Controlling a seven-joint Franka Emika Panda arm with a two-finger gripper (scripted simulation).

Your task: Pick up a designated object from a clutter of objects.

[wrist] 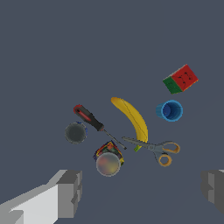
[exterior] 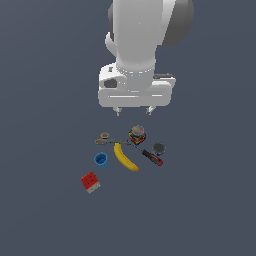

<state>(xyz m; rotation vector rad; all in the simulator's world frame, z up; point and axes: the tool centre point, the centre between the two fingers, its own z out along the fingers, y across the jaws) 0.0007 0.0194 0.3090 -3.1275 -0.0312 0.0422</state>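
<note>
One multicoloured cube [exterior: 137, 135], a dark body tiled in red, yellow, blue and green with a round grey-rimmed top, sits on the desk [exterior: 45, 210] almost straight below the claw [exterior: 134, 111], apart from it. The claw hangs with its blocky grey fingers [wrist: 70, 192] spread wide, gripping nothing. Just beside the cube lies a red-handled screwdriver [exterior: 151, 157] with a thin shaft, and a dark round cup [exterior: 159, 147] stands beyond it. Orange-looped scissors [exterior: 103, 138] and a curved, smooth yellow banana [exterior: 125, 157] lie near. Farther from the claw are a blue cup [exterior: 101, 159] and a red and green cube [exterior: 90, 182].
</note>
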